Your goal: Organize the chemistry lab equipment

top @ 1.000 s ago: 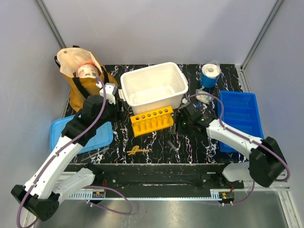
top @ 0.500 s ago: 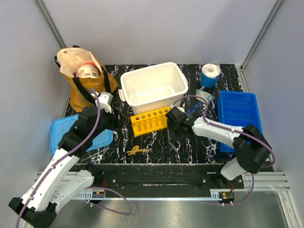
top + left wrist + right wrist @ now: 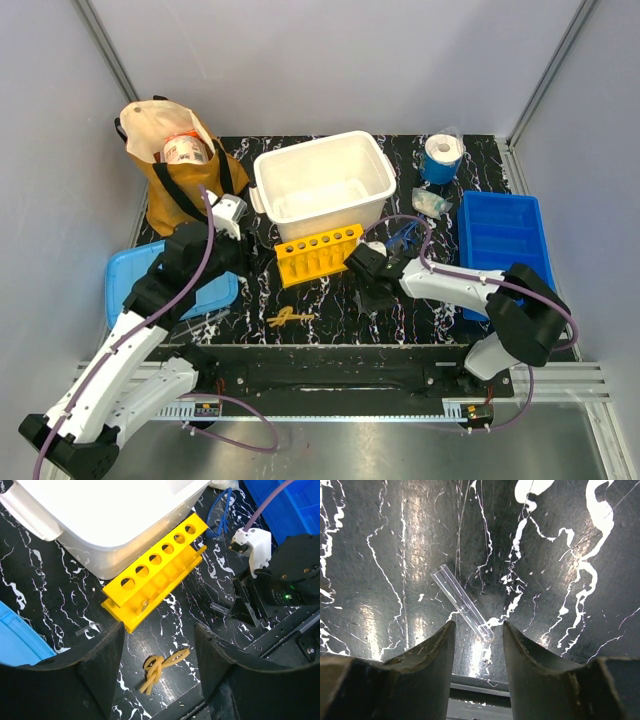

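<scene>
A thin clear tube lies flat on the black marbled table, its rounded end between the fingertips of my right gripper, which is open and low over it. From above, that right gripper sits in front of the yellow tube rack. My left gripper hangs open well above a yellow-orange knotted piece, near the table's front edge. Thin blue ties lie right of the rack, a small clear packet behind them. Another clear tube lies by my left finger.
A white tub stands behind the rack. A blue tray is at the right, a light blue lid at the left under my left arm. A brown cloth bag stands back left, a blue roll back right.
My right gripper has moved toward the near edge, down over the clear tube, its jaws narrowing. My left arm drew back slightly and is still moving.
</scene>
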`<action>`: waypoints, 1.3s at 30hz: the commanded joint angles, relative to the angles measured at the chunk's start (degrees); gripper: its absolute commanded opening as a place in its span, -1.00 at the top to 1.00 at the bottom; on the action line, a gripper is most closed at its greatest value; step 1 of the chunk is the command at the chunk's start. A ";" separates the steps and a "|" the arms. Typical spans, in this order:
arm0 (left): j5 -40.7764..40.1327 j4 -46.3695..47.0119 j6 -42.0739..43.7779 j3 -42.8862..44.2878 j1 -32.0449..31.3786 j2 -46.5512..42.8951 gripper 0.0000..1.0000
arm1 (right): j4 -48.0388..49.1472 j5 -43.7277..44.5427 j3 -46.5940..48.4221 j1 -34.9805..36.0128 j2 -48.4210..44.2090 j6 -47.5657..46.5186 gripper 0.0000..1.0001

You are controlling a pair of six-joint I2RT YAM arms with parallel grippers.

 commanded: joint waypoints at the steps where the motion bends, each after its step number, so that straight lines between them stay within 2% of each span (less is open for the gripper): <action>1: 3.55 4.90 3.38 0.62 0.21 0.91 -0.23 | 0.92 2.52 -1.58 1.31 -1.09 0.89 0.06; 4: 7.14 6.39 5.67 0.36 0.12 1.26 -0.21 | 2.24 2.60 -2.82 1.49 -0.82 1.24 0.13; 7: 11.61 9.11 8.99 -1.92 0.04 0.39 -0.11 | 3.38 2.08 -3.70 1.84 -0.56 1.33 0.19; 13: 16.02 17.27 20.23 -9.38 -2.77 -6.89 -0.09 | 5.32 0.94 -4.40 2.54 -0.03 1.24 0.29; 17: 15.06 20.90 23.42 -12.21 -3.92 -9.02 -0.08 | 4.89 1.11 -3.70 2.63 0.06 0.80 0.53; 21: 18.13 20.10 31.49 -13.26 -4.71 -8.67 -0.05 | 4.79 -0.29 -2.65 2.72 -3.36 0.80 0.70; 24: 18.32 21.50 43.78 -15.37 -8.48 -7.71 -0.04 | 7.24 -4.24 -2.29 2.63 -6.87 0.10 0.74; 27: 18.91 23.35 52.05 -15.38 -10.16 -5.16 -0.04 | 7.69 -8.11 -0.89 2.72 -9.08 -0.08 0.77; 33: 25.17 26.61 63.04 -16.17 -11.12 -3.49 -0.08 | 9.80 -19.35 1.13 2.72 -17.24 -0.08 0.78; 39: 25.26 20.55 71.49 -11.51 -14.37 2.93 -0.09 | 9.54 -26.66 3.33 2.63 -21.47 -0.08 0.80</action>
